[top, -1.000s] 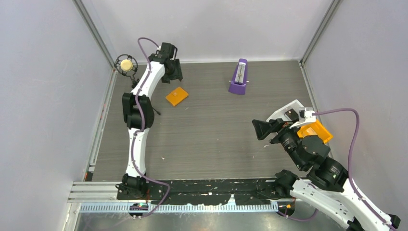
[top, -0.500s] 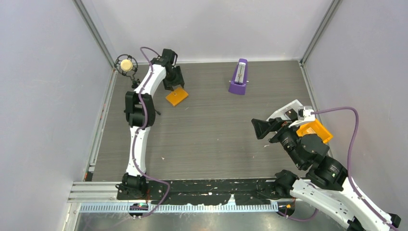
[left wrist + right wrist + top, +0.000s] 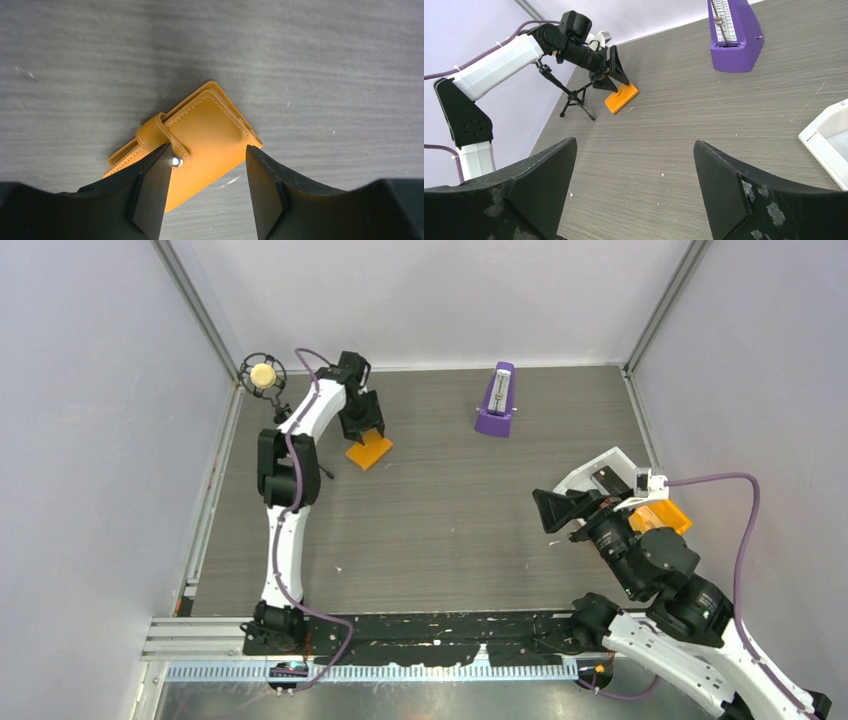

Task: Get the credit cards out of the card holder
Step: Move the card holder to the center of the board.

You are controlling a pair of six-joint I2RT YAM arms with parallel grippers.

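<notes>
The card holder [image 3: 370,451] is a small orange wallet lying closed on the table at the far left, its strap snapped shut; it also shows in the left wrist view [image 3: 200,135] and in the right wrist view [image 3: 621,98]. My left gripper [image 3: 366,430] is open just above it, one finger over the snap, the other past the wallet's right edge [image 3: 207,175]. No credit cards show; they are hidden inside. My right gripper [image 3: 550,511] is open and empty at the right, well above the table [image 3: 634,165].
A purple metronome [image 3: 496,402] stands at the back centre. A white bin [image 3: 598,472] and an orange bin [image 3: 660,516] sit at the right under my right arm. A small microphone stand [image 3: 263,377] is at the far left corner.
My left gripper has come down and to the front onto the card holder, which has shifted slightly. My right arm has drifted a little right.
</notes>
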